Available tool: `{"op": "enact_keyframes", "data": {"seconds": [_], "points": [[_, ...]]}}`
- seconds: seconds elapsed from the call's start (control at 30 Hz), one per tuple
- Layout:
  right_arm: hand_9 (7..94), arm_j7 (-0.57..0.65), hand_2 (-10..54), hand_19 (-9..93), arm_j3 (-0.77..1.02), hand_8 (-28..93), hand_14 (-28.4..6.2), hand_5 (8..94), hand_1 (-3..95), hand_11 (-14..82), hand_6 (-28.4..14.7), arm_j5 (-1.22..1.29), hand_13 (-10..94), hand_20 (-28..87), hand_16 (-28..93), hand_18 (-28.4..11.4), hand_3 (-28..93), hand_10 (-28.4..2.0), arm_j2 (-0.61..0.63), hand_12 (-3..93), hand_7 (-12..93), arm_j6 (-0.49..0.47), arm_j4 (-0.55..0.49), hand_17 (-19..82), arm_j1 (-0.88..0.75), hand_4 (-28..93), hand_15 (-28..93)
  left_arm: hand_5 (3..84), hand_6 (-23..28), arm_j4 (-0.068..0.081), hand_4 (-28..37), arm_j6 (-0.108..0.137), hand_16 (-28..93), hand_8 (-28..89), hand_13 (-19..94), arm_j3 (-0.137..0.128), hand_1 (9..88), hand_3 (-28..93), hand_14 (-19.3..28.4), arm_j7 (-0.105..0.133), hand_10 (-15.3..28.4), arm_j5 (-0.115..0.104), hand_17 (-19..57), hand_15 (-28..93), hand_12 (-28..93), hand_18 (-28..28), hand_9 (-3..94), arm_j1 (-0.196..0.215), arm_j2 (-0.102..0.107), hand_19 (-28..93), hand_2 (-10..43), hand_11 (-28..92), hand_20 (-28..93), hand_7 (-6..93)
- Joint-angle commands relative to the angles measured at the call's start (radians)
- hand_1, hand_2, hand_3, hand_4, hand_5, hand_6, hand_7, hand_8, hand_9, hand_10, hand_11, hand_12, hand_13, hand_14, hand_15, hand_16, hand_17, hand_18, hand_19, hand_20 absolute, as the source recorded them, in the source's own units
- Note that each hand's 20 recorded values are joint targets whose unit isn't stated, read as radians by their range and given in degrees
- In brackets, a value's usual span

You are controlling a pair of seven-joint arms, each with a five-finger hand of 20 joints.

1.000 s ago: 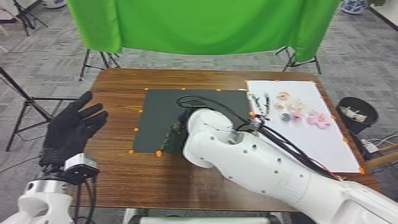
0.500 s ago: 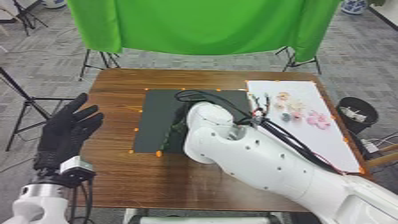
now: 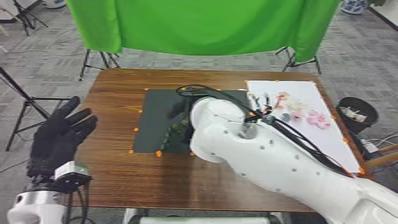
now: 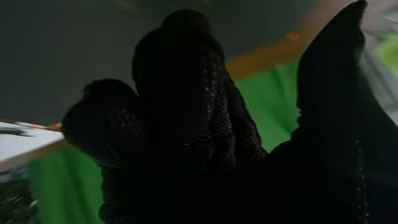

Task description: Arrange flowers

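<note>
In the head view the right hand (image 3: 180, 108) is over the upper part of the dark mat (image 3: 157, 107), largely hidden by its own white arm. A green leafy stem (image 3: 171, 136) lies on the mat, left of that arm. Pink and pale flowers (image 3: 317, 119) and thin dark stems (image 3: 266, 104) rest on the white sheet (image 3: 315, 150) at the right. The left hand (image 3: 60, 137) is open beside the table's left edge. In the right wrist view the right hand (image 4: 178, 115) has its fingers extended, the thumb apart, with nothing between them.
Orange markers edge the mat and sheet on the brown table (image 3: 115, 100). Black cables (image 3: 302, 142) run along the right arm. A black bin (image 3: 357, 110) stands right of the table; a green cloth (image 3: 204, 25) hangs beyond its far edge.
The right arm has shifted slightly to the right, and dark fingers now show over the mat's upper part. The left hand has drifted a little left and nearer the bottom edge.
</note>
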Motion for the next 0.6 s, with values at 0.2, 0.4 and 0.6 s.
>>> {"op": "enact_keyframes", "data": {"seconds": [0.2,0.4,0.6], "points": [[61.7,-0.031,-1.9,93,0.136,-7,-13.2,52.3,33.5,19.0,-13.0,0.065,75,-18,12,-6.6,65,-25.3,0.318,15.0,10,0.109,-0.028,66,0.046,-18,61,37.2,9.6,-0.017,-20.9,0.062,-13,-8,22,-0.004,30.4,66,25.4,0.016,19.2,0.017,-8.0,55,10,22.7,33.3,0.056,0.035,47,7.0,29,7,10.8],[58.6,0.024,-1.7,93,0.079,-7,-11.5,51.2,33.5,16.5,-12.9,0.099,76,2,10,-8.3,66,-25.8,0.377,14.7,10,0.114,0.095,66,0.081,-19,69,37.1,9.5,-0.018,-21.0,0.060,-12,-8,22,0.007,30.4,66,25.4,-0.006,19.1,0.038,-8.1,54,10,22.7,33.2,0.027,0.025,47,7.0,28,7,10.9],[57.2,0.057,-1.5,93,0.081,-8,-12.1,50.5,33.1,16.6,-12.7,0.129,74,5,11,-8.9,67,-25.3,0.401,14.6,11,0.118,0.155,64,0.060,-19,70,37.0,9.5,-0.017,-21.1,0.052,-12,-8,22,0.007,30.5,66,25.3,-0.021,19.1,0.055,-8.1,54,10,22.6,33.2,0.014,0.010,47,7.0,28,7,10.9]]}}
